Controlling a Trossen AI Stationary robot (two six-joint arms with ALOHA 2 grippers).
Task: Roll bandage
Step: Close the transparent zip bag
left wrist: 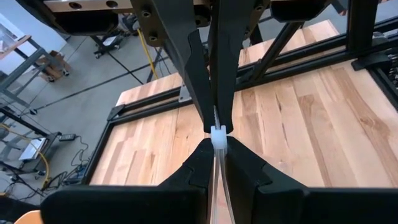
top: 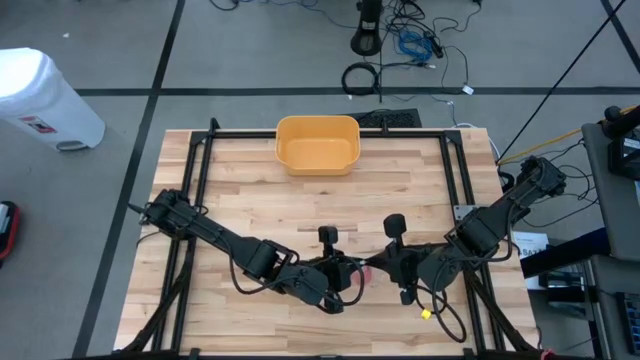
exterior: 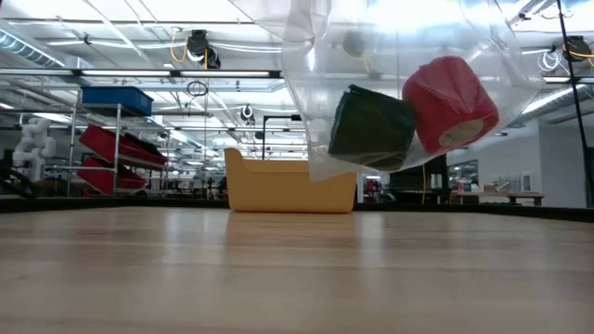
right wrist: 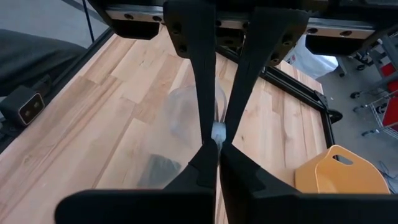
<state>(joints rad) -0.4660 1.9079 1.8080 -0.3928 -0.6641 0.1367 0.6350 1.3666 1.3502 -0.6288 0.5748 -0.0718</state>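
A clear plastic bag [exterior: 399,83] hangs above the table's near middle. Inside it are a red bandage roll [exterior: 451,104] and a dark roll [exterior: 371,126]. My left gripper [top: 346,272] and my right gripper [top: 378,268] meet there tip to tip, both shut on the bag. In the high view the red roll [top: 366,272] shows as a pink patch between them. In the right wrist view the clear film [right wrist: 186,118] and the dark roll [right wrist: 158,169] hang below my right gripper [right wrist: 216,138]. My left gripper [left wrist: 217,134] holds a whitish strip. My left gripper pinches the bag's whitish top edge [left wrist: 217,132] between its two fingers, coming from the table's left and slanting down. Clear film [left wrist: 219,186] runs from the pinch. The bag hangs clear of the table. My right gripper pinches the bag's top edge [right wrist: 217,132] between its two fingers, coming from the table's right and slanting down. The bag hangs below the fingers with both rolls in it, clear of the table.
A yellow bin [top: 318,143] stands at the table's far middle and shows behind the bag in the low view [exterior: 290,190]. A black frame [top: 200,160] runs along the table's left, right and far edges. Bare wood [top: 260,200] lies between the bin and the grippers.
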